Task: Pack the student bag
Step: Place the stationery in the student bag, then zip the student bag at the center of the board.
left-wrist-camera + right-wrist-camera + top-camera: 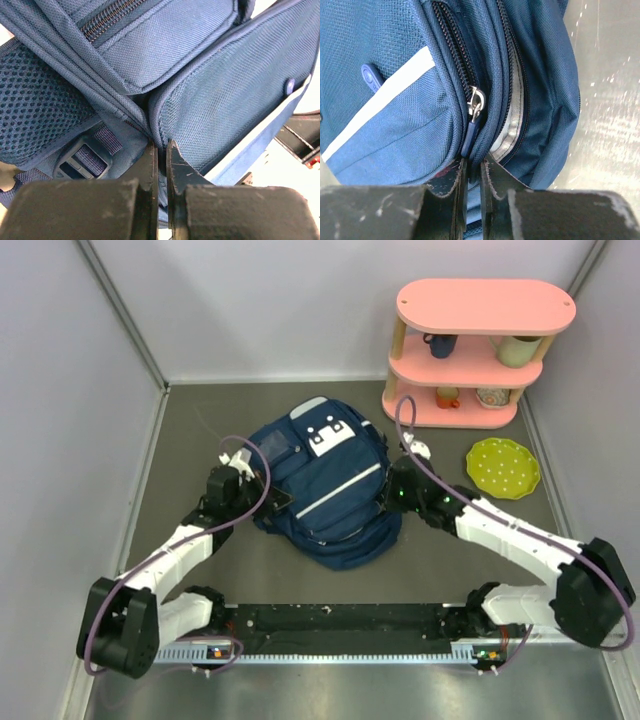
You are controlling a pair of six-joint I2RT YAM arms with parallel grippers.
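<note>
- On the left of the grey surface (190, 440), the left arm's fingers (146, 175) are drawn almost together, leaving only a thin slit. They pinch a side seam of the large navy blue fabric student bag (325, 480).
- Beside that seam are a dark mesh side pocket (35, 100) and a grey plastic strap buckle (82, 162) threaded with ribbed webbing.
- At the middle of the surface the student bag lies flat, front up and tilted. Its coarse woven cloth bulges softly and is crossed by a slanting white stripe (338, 490), with white patches near the top.
- Against the bag's right side, the right arm's fingers (495, 182) are nearly closed. They grip the fabric just below the blue zip pull tab (469, 137), which hangs from a silver metal slider (476, 102) on a closed toothed zip.
- Far right, just past the bag, stand a pink three-tier oval shelf (485, 305) holding cups and a round lime-green dotted plate (503, 467).
</note>
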